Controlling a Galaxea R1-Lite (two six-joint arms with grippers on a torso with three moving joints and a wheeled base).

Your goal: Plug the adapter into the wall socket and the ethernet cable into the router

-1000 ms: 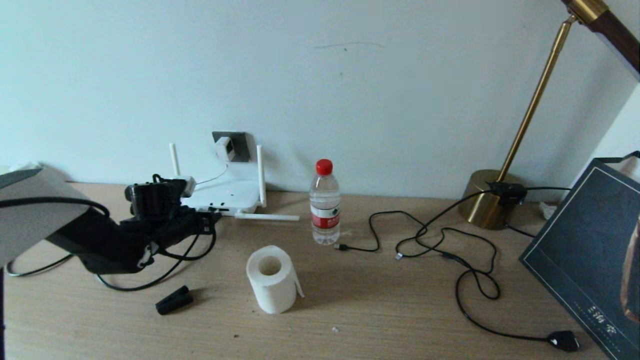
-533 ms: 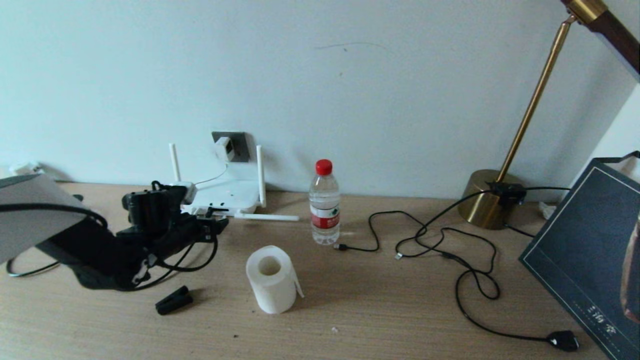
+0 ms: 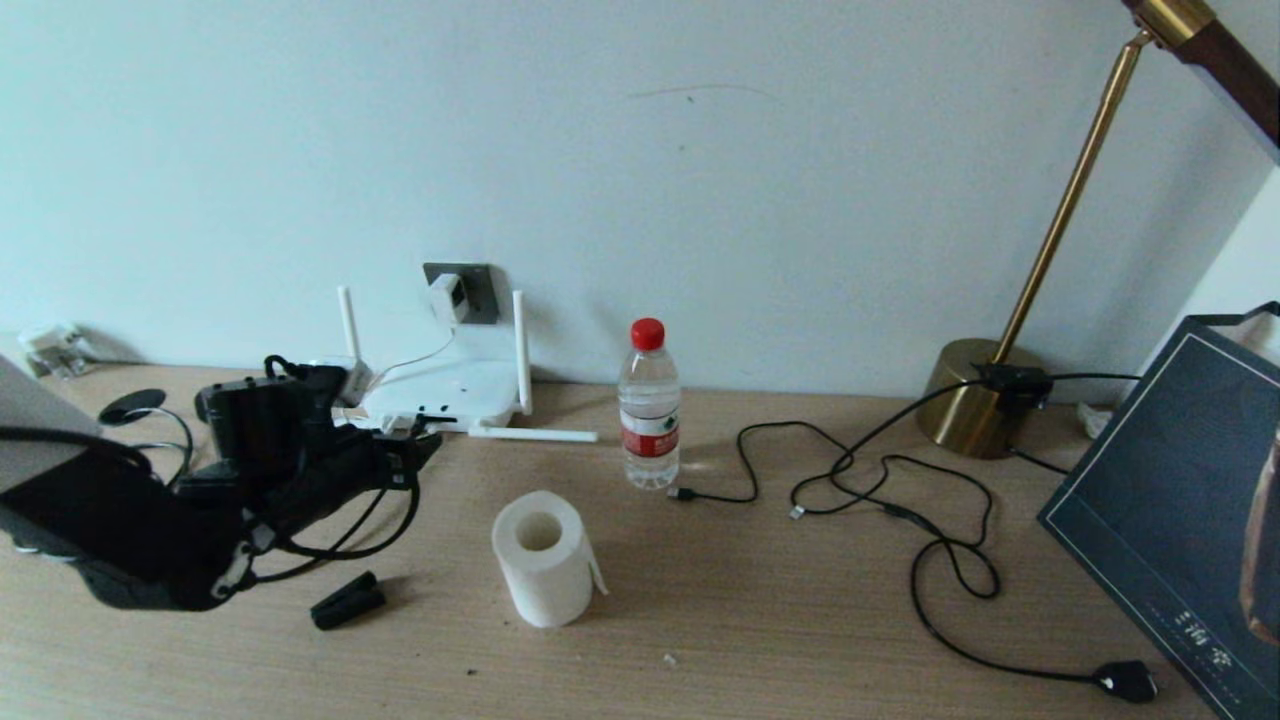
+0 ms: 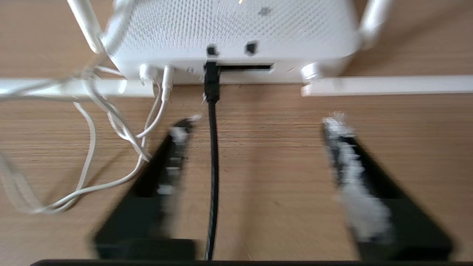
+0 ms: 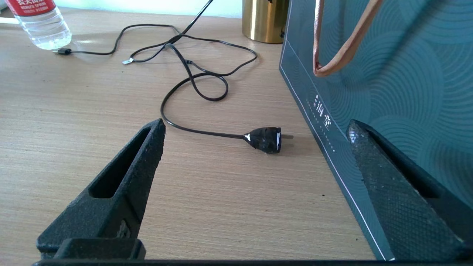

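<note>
Adapter (image 3: pixel 446 297) sits in the wall socket (image 3: pixel 470 291) on the far wall, thin white cord dropping toward the router (image 3: pixel 440 394) below it.

Ethernet cable (image 4: pixel 213 155): plug is in a port on the router's near edge, cable running straight back between the fingers w/o touching them.

Left gripper (image 4: pixel 258 122) is just in front of the router's near edge, left part of the desk; claw spread, holding nothing.

Right gripper (image 5: pixel 255 129) hangs idle over the desk at far right, near the dark gift bag (image 5: pixel 388 92); claw spread, empty.

Judgement: both plug-ins appear done.

Handling, if reseating is needed: cable looks light and fairly stiff; pinch the plug body, not the cable. Plug tip prob. fragile. Router looks light and may slide when pushed. Loose white cords beside the left finger are a snag risk.
</note>
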